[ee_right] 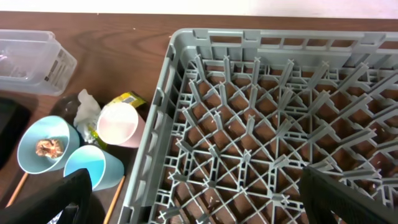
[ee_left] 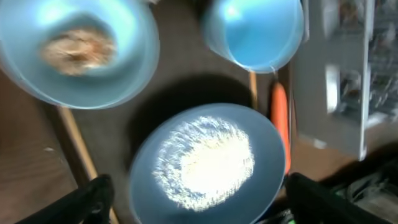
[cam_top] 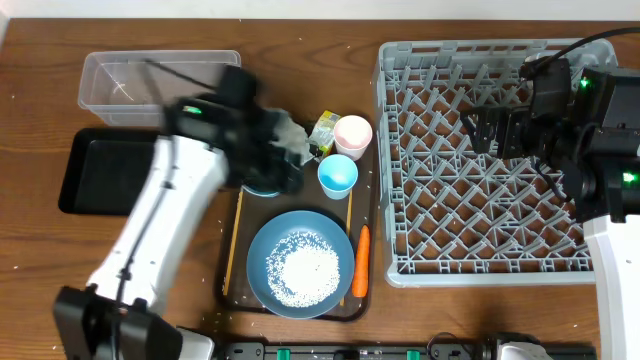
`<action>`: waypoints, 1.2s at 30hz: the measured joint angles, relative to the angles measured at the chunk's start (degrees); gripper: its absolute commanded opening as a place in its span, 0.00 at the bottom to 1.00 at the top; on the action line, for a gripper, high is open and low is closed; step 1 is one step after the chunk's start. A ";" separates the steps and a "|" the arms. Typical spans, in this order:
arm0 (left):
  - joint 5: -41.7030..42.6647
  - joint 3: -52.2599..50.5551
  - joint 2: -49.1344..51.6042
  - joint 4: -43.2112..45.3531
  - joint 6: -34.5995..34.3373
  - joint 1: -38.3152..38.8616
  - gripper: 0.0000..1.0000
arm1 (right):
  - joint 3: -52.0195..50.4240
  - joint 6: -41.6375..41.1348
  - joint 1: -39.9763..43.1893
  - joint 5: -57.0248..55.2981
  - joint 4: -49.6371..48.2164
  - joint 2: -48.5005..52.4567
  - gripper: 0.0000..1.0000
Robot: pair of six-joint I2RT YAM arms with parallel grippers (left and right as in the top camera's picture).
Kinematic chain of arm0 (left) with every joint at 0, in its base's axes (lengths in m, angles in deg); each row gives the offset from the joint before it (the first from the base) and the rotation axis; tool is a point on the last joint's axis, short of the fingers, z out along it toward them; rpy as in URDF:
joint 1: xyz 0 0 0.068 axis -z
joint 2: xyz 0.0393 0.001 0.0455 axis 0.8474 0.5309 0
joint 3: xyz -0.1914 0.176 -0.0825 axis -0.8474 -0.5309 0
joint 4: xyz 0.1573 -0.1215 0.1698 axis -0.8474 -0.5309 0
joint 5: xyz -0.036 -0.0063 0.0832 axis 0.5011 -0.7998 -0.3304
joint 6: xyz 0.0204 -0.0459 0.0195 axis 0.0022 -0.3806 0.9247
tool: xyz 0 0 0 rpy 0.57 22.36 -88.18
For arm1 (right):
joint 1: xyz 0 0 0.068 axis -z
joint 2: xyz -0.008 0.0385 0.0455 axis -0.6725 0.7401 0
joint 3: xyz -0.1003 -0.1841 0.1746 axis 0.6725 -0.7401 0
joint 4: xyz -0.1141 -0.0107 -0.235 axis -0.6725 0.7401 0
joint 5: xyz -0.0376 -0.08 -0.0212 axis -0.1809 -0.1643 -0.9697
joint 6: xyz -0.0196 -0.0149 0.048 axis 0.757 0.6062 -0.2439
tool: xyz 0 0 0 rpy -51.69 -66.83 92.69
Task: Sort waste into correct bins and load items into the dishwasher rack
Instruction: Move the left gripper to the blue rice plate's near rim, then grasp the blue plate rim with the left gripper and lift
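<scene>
Zero of the six items stand in the dishwasher rack [cam_top: 490,170], which fills the 3 o'clock side of the counter [cam_top: 300,40] with every visible peg bay bare. No waste can be made out in either bin. The clear tub [cam_top: 160,80] at 10 o'clock shows nothing definite inside, and the black tray [cam_top: 85,170] at 9 o'clock is bare wherever the left arm [cam_top: 160,220] does not cover it. All material sits on the dark-brown serving tray [cam_top: 352,308] at 6 o'clock. The blue plate [cam_top: 300,265] carries the rice [cam_top: 300,272]. The carrot [cam_top: 362,260] lies just beside the plate at its 3 o'clock, one chopstick [cam_top: 233,245] lies along its 9 o'clock side, and the second chopstick [cam_top: 348,212] lies near its 1 o'clock. The light-blue cup [cam_top: 338,175] and pink cup [cam_top: 352,132] stand at the plate's 12 to 1 o'clock, with the wrapper [cam_top: 322,130] and tissue [cam_top: 295,135] at the pink cup's 9 o'clock. The small bowl [ee_left: 74,68] holds the brown lump [ee_left: 78,43]. The left jaws are spread wide and hold nothing, poised over the serving tray. The right jaws are likewise spread wide and empty above the rack. On this evidence the task is at its start: all five kinds of waste are unbinned, and the plate and bowl require emptying before loading.
</scene>
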 measured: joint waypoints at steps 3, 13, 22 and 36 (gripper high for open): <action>-4.26 -0.24 0.00 -0.15 -4.90 9.18 0.82 | 0.02 0.00 0.00 -0.57 0.44 0.00 0.99; -10.97 -9.22 0.00 3.82 -20.44 27.45 0.79 | 0.04 -0.26 0.00 -0.94 1.99 2.51 0.99; -11.72 -17.40 0.00 11.45 -21.75 35.93 0.79 | 0.04 -0.61 0.00 -0.94 5.75 5.38 0.99; -5.03 -18.88 3.65 14.43 -9.90 35.98 0.75 | 0.04 -0.61 0.00 -0.96 6.80 5.84 0.99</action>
